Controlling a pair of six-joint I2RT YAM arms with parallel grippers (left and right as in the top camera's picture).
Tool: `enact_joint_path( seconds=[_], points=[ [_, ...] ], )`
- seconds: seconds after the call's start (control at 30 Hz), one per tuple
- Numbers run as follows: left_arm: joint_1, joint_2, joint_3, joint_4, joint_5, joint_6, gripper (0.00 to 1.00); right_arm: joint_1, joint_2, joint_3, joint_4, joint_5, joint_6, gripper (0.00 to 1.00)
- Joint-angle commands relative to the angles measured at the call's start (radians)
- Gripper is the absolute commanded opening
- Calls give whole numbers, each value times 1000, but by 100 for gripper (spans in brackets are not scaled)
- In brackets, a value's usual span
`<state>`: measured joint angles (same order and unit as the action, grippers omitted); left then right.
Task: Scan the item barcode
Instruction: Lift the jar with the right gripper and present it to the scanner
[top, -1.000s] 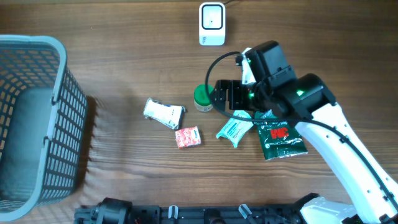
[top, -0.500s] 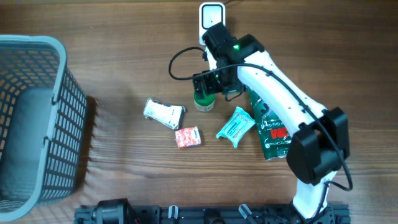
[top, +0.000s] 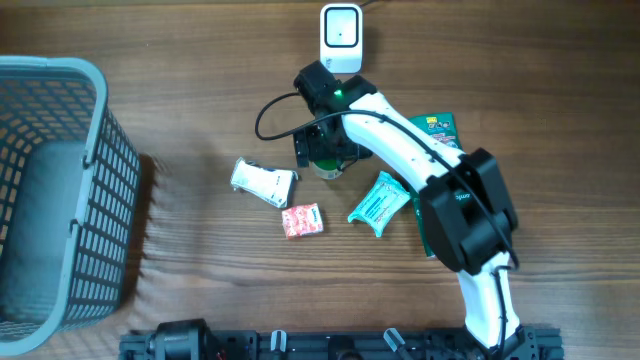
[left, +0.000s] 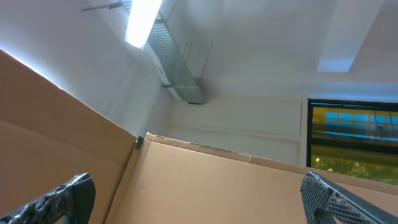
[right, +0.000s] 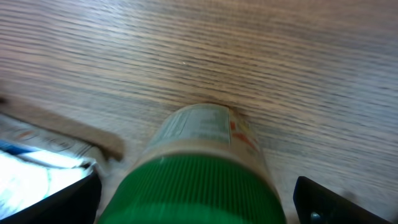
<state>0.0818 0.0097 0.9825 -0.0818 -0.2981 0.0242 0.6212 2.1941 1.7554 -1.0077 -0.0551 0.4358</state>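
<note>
A grey basket (top: 60, 190) takes up the left edge of the table (top: 200, 110). The right gripper (right: 199, 202) hangs over the jar (right: 202, 134), jaws wide open either side of its green lid, gripping nothing. The jar stands upright just below the white scanner (top: 341, 38), left of a teal pouch (top: 378, 205). The left gripper (left: 199, 199) points at the ceiling, wide open and empty.

Basket (top: 60, 200) far left; scanner (top: 341, 38) behind bottle (right: 199, 143); packets (top: 302, 220) before bottle, on table (top: 200, 100).

Wooden table (top: 180, 60) holds basket (top: 60, 190), scanner (top: 341, 38), bottle (right: 199, 149), packets (top: 265, 183).
</note>
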Motion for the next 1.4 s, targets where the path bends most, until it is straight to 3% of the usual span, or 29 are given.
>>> enact_joint_path(
  seconds=[0.0, 0.2, 0.33, 0.47, 0.63, 0.7, 0.8, 1.13, 1.27, 1.37],
  points=[
    [8, -3, -4, 0, -5, -7, 100, -1, 58, 18, -2, -24, 39, 95],
    [8, -3, -4, 0, -5, -7, 100, -1, 93, 18, -26, -35, 39, 75],
    [8, -3, -5, 0, -5, -7, 100, -3, 93, 72, -74, -35, 36, 69],
    [8, -3, -17, 8, -5, -6, 100, -4, 93, 176, -201, -35, 50, 68],
    [8, -3, -17, 8, -5, -6, 100, -45, 87, 415, -538, -103, 177, 66],
    [8, -3, -17, 8, -5, -6, 100, -69, 78, 433, -602, -180, 158, 66],
    [8, -3, -17, 9, -5, -6, 100, -98, 62, 433, -602, -408, 144, 66],
    [8, -3, -17, 9, -6, -6, 100, -99, -40, 397, -602, -573, 172, 66],
    [8, -3, -17, 12, -6, -6, 100, -99, -140, 301, -602, -548, 147, 67],
    [8, -3, -17, 12, -6, -6, 100, -99, -166, 276, -601, -351, 152, 67]
  ],
)
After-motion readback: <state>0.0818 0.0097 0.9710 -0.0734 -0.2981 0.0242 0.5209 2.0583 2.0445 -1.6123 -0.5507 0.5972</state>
